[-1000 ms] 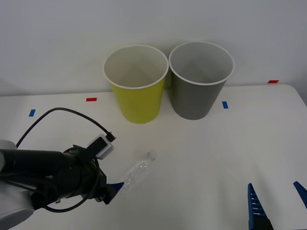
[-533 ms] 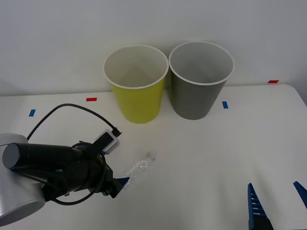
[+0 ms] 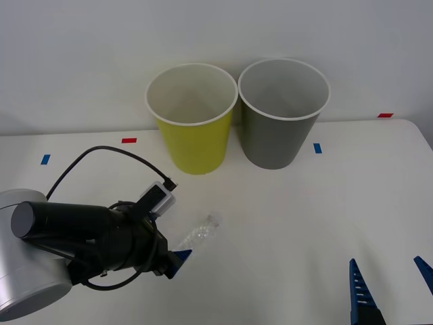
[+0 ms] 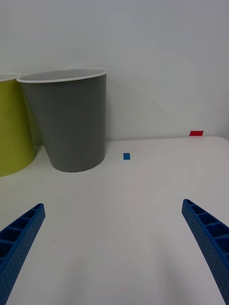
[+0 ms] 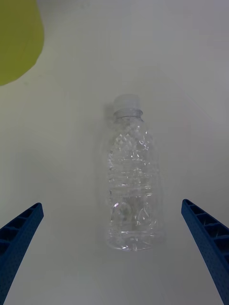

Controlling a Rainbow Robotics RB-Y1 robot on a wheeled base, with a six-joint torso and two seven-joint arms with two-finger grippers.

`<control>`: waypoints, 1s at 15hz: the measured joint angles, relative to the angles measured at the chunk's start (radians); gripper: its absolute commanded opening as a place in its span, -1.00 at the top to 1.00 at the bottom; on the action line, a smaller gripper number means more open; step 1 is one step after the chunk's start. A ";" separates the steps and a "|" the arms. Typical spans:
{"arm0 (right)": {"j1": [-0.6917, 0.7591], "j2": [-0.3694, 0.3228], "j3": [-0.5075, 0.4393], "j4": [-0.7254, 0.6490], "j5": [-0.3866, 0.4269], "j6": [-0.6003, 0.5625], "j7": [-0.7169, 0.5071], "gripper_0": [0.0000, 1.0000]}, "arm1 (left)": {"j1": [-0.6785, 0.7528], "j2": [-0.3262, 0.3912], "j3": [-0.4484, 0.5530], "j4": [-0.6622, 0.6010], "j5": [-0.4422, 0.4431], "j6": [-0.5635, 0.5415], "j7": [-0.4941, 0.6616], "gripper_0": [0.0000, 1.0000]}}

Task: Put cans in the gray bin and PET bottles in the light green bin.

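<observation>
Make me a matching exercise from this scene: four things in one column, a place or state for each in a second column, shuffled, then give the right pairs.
Things:
1. PET bottle
2. gray bin
3. left pincer
4. right pincer

Places or states:
A. open at the table's near right edge
B. lying on its side, white cap toward the bins
C. upright, right of the light green bin
D. open, above the bottle's base end

Pairs: 1-B, 2-C, 3-D, 4-A

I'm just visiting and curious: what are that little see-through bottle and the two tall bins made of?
The bottle looks like thin clear plastic: see-through, glossy, with moulded ridges and an opaque white cap. It lies below the open fingers of the left hand. The light green bin and the gray bin have smooth, matte walls and thin white rims, probably plastic, possibly coated paper.
</observation>
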 measured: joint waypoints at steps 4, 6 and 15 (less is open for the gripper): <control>0.000 0.000 0.000 0.000 0.000 0.000 0.000 -1.00 | -0.043 -0.066 -0.001 0.000 -0.017 0.129 0.014 -1.00; 0.000 0.000 0.000 0.000 0.000 0.000 0.000 -1.00 | -0.068 -0.089 -0.017 0.003 -0.052 0.184 0.024 -1.00; 0.000 0.000 0.000 0.000 0.000 0.000 0.000 -1.00 | -0.191 -0.225 -0.101 0.120 -0.126 0.276 0.147 -1.00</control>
